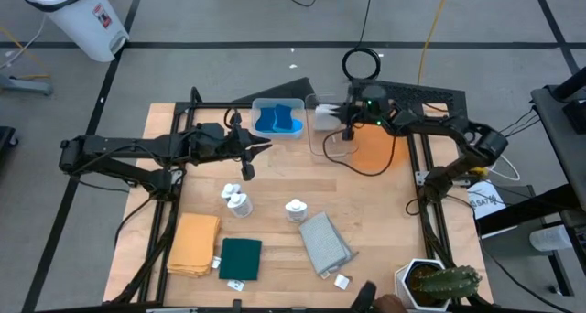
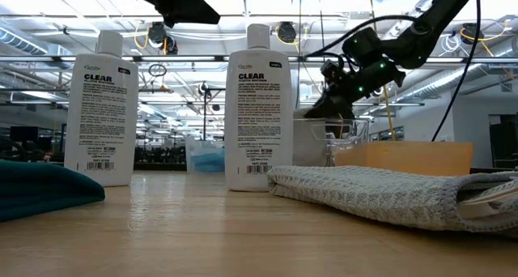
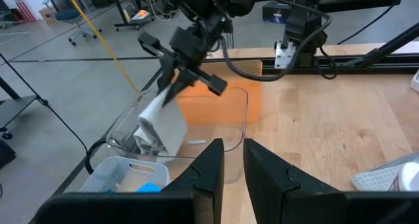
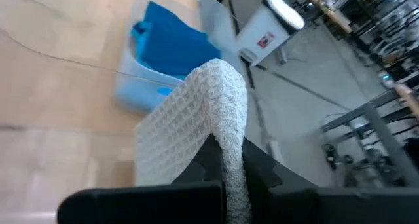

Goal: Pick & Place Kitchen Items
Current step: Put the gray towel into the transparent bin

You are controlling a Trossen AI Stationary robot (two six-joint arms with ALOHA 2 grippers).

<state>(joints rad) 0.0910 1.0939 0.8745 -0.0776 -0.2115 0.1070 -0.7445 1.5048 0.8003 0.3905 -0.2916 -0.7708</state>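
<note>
Right gripper (image 3: 186,70) hangs over the clear bin (image 3: 237,129) at the far edge of the table, fingers pinched tight on a grey folded cloth (image 4: 196,129). The cloth dangles from the pinch with its lower end down inside the bin walls, beside the bin holding the blue cloth pieces (image 1: 276,119). Whether it touches the bin floor I cannot tell.

Left gripper (image 1: 249,151) waits above the table's middle, fingers (image 3: 208,175) nearly together, only a narrow slot between them, holding nothing.

Still out on the table: the second grey cloth (image 1: 325,242), mustard-yellow cloth (image 1: 193,243), dark green cloth (image 1: 241,258), and three white bottles (image 1: 236,199) near the centre.

Judgement: placing step for the first grey cloth, task early. Next move calls for lowering until the cloth settles fully inside, then letting go and lifting clear without dragging the fabric over the rim.
</note>
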